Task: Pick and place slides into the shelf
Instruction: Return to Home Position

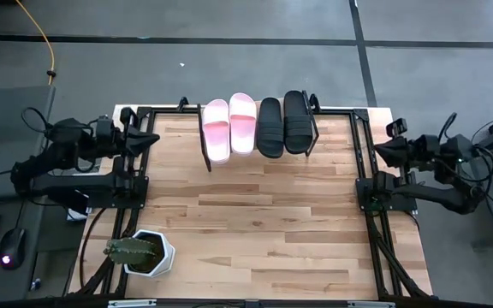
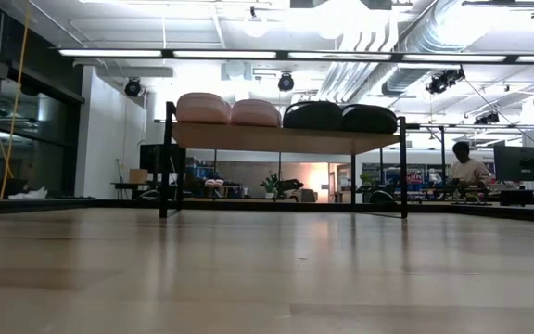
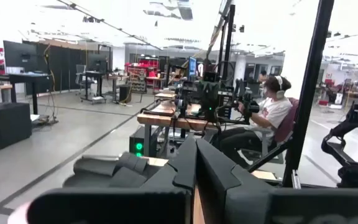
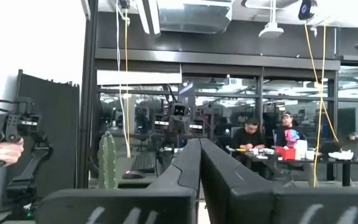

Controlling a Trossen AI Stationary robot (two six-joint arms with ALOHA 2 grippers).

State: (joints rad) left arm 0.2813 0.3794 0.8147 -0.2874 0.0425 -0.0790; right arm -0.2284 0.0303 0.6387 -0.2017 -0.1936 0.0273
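The jaws of both arms are pressed together on nothing, the left gripper (image 3: 196, 167) out at the left edge of the table (image 1: 255, 222) and the right gripper (image 4: 200, 163) at its right edge. Both are well apart from the shelf (image 2: 286, 139). Two pink slides (image 1: 216, 133) and two black slides (image 1: 297, 121) lie side by side on it at the far edge; from above they hide its wooden panel, and the low view shows only their rounded ends.
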